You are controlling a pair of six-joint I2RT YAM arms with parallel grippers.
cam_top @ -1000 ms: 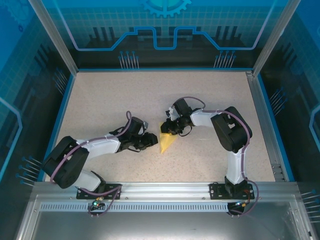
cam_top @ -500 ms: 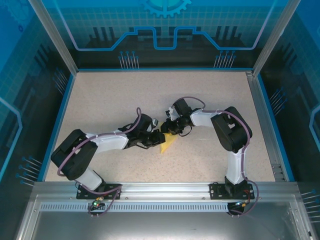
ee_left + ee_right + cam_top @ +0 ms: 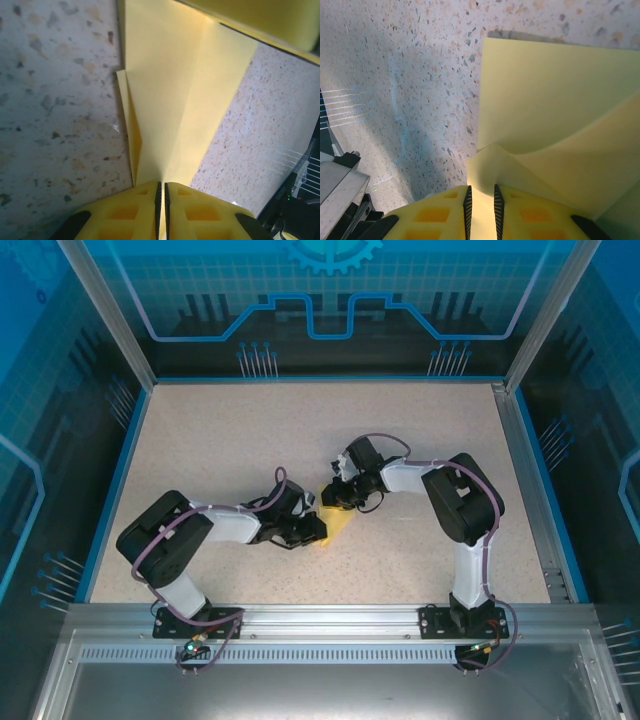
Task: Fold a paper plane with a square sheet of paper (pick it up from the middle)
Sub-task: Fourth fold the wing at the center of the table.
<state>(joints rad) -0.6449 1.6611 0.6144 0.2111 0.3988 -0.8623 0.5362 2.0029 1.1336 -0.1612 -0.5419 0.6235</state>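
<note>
The pale-yellow sheet of paper (image 3: 340, 523) lies mid-table, folded into a slim pointed shape with layered creases. My left gripper (image 3: 318, 530) is shut on its near-left end; in the left wrist view the paper (image 3: 170, 100) runs straight out from between the closed jaws of the left gripper (image 3: 161, 184). My right gripper (image 3: 333, 498) is part open at the far end, where the right wrist view shows a bulging fold of paper (image 3: 545, 115) between the jaws of the right gripper (image 3: 481, 187). One yellow finger of the right gripper (image 3: 260, 15) shows in the left wrist view.
The speckled beige table (image 3: 200, 440) is bounded by a blue rim, with an aluminium rail (image 3: 525, 480) along the right side. Both arms bend inward and meet near the middle.
My left arm swung right to the paper and its gripper closed on the near end. The right gripper stayed part open and kept its place.
</note>
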